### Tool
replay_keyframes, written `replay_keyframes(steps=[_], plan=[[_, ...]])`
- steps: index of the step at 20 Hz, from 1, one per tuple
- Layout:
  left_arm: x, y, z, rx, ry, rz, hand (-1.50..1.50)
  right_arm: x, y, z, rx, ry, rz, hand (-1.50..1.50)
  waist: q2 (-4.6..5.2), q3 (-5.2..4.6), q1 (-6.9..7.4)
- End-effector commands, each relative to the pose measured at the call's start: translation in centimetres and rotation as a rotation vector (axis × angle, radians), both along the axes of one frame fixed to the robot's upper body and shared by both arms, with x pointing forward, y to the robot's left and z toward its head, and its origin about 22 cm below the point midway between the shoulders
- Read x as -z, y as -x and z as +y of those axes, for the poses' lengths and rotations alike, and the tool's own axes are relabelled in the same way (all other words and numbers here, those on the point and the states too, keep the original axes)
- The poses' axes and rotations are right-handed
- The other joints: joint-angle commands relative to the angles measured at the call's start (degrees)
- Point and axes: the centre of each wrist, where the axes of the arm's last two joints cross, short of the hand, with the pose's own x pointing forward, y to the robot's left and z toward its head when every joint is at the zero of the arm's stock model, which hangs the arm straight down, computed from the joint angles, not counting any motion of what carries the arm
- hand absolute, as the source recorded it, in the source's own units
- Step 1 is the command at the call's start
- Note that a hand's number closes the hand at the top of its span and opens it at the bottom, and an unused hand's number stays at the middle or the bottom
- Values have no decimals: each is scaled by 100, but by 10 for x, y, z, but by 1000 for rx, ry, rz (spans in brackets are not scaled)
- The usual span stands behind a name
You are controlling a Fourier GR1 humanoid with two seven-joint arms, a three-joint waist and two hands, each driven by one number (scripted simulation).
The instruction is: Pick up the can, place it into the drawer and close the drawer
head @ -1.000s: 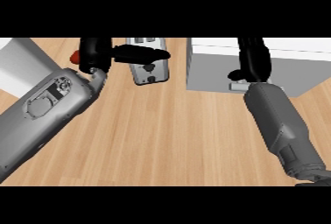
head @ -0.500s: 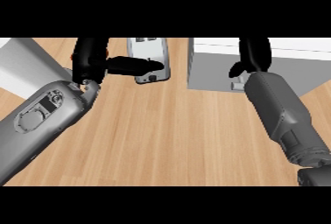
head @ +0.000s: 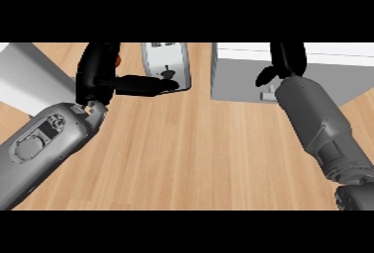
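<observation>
Only a sliver of the orange-red can [head: 116, 60] shows, at the upper left behind my left hand [head: 99, 74], whose fingers are not round it yet; the thumb [head: 146, 85] points right. The drawer unit [head: 237, 79], a white box with a grey front, stands at the upper right. My right hand [head: 286, 58] lies against that front with its fingers straight up toward the picture's top and its thumb [head: 263, 77] hooked to the left. A small pale handle piece [head: 267, 95] shows just under the thumb. The drawer's inside is hidden.
A silver appliance [head: 166, 62] stands at the back centre, right beside my left thumb. A pale grey block [head: 25, 74] fills the far left. The wooden counter top [head: 190, 153] stretches between my two forearms.
My left arm has moved down and slightly to the left; less of the can shows now. My right forearm has shifted slightly up, hand still at the drawer front.
</observation>
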Motion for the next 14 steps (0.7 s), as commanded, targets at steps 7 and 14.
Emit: replay_keyframes(steps=[7,14], plan=[[21,9,8,-19,2,7,-150,-31,-11,45,-130,-418,-101,-150,-30,3,7],[21,7,22,-58,7,6,-150,-47,-16,49,-194,-719,-82,-150,-75,-8,-147]])
